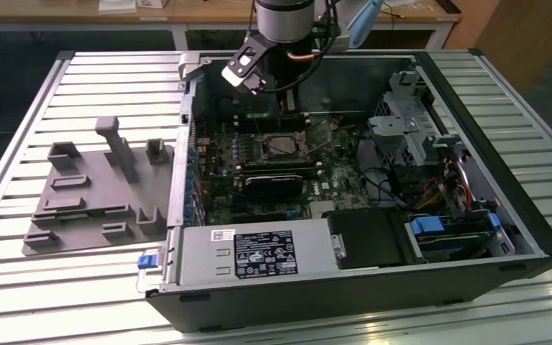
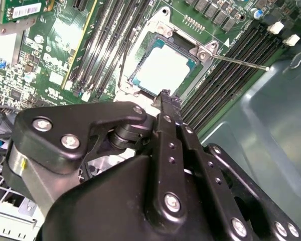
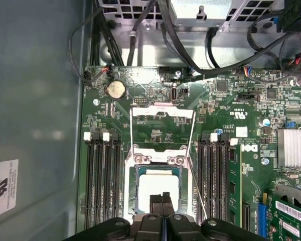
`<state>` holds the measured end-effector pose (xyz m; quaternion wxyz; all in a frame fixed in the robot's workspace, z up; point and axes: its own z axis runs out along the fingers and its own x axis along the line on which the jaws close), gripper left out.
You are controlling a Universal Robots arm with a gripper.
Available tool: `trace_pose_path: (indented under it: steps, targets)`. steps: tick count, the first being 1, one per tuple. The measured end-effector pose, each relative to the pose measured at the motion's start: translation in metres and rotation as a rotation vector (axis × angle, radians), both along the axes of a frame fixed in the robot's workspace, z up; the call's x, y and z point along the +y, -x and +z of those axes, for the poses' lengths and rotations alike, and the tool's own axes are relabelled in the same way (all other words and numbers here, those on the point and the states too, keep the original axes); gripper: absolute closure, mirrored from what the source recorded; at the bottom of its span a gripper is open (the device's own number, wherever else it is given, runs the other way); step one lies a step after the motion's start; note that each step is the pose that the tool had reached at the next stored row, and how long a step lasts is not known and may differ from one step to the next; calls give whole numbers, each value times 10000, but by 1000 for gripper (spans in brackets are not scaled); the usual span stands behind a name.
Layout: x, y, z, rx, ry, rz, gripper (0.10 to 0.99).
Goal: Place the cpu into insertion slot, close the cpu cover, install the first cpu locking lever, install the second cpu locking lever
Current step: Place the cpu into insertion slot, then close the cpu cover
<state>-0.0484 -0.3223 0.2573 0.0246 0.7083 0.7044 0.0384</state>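
End effector (image 3: 162,196) — black — over silvery cpu (image 3: 151,182)

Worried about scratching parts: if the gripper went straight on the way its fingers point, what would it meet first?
Probably the chip seated in the socket, near its edge; the gripper points at it in both wrist views, but depth is unclear.

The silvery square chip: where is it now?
In both wrist views the silvery square chip sits in the silver-rimmed socket, between black memory slots, near the claw.

cpu (image 3: 151,185) edge perhaps behind tool (image 3: 162,197)
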Motion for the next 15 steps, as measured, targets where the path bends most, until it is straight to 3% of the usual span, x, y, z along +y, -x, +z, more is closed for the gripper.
trace_pose_path:
  steps: [15]
  targets:
    - [0, 0, 4, 1, 5, 0, 984]
